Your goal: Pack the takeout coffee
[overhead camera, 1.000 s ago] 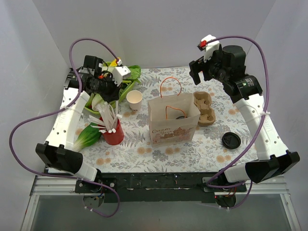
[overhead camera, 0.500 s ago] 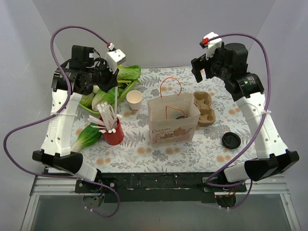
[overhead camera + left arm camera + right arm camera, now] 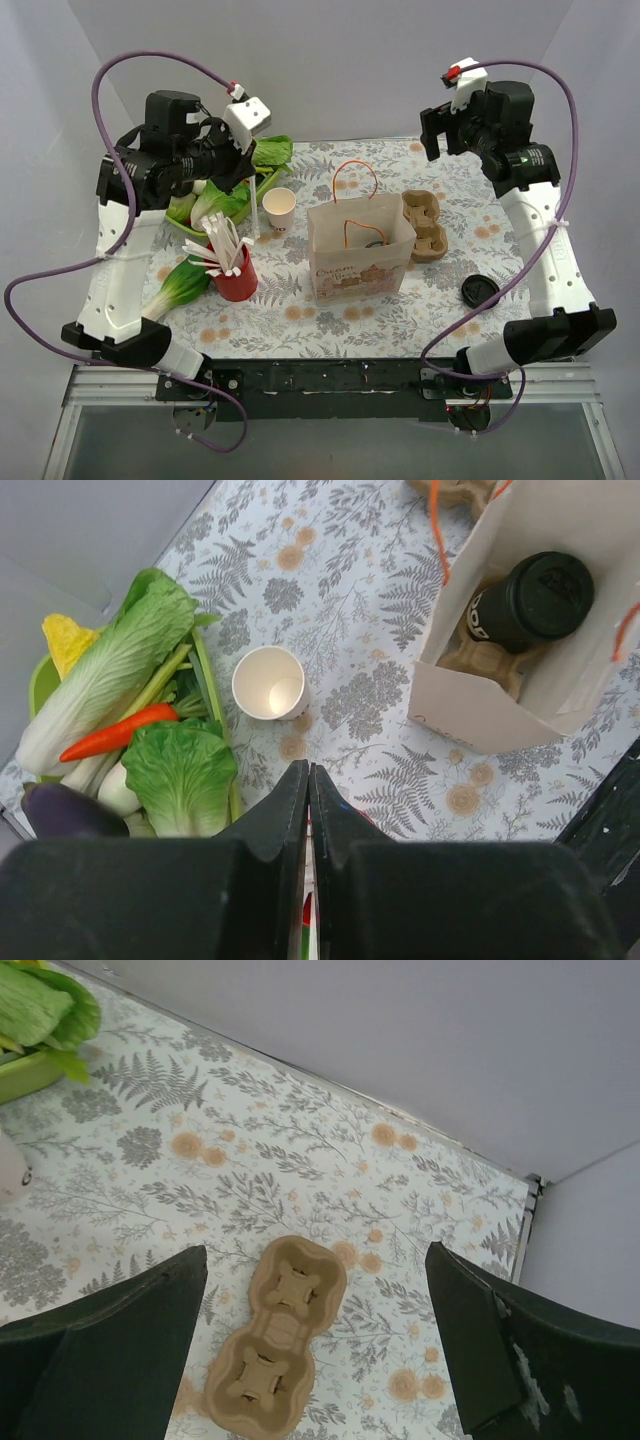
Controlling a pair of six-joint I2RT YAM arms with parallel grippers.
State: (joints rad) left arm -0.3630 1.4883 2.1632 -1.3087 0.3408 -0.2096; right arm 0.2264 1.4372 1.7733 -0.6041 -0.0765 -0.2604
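Observation:
The takeout coffee [image 3: 535, 598], a dark cup with a round black lid, sits in a cardboard carrier [image 3: 492, 658] inside the open paper bag [image 3: 470, 705]. In the top view the bag [image 3: 360, 262] stands mid-table and the lid [image 3: 374, 241] shows dimly inside it. My left gripper [image 3: 308, 780] is shut on a white stirrer, high over the back left [image 3: 238, 175], well left of the bag. My right gripper [image 3: 310, 1350] is open and empty, raised over the back right [image 3: 440, 140].
An empty cardboard carrier [image 3: 425, 225] lies right of the bag, below my right gripper [image 3: 275, 1340]. A loose black lid [image 3: 481, 291] lies at the right. A lidless white cup [image 3: 268, 682], a red cup of stirrers [image 3: 235, 275] and a green tray of vegetables [image 3: 120, 720] stand at the left.
My left arm has risen and drawn back from the vegetable tray, its gripper swinging up. My right arm has moved right and back. The bag and coffee have not moved.

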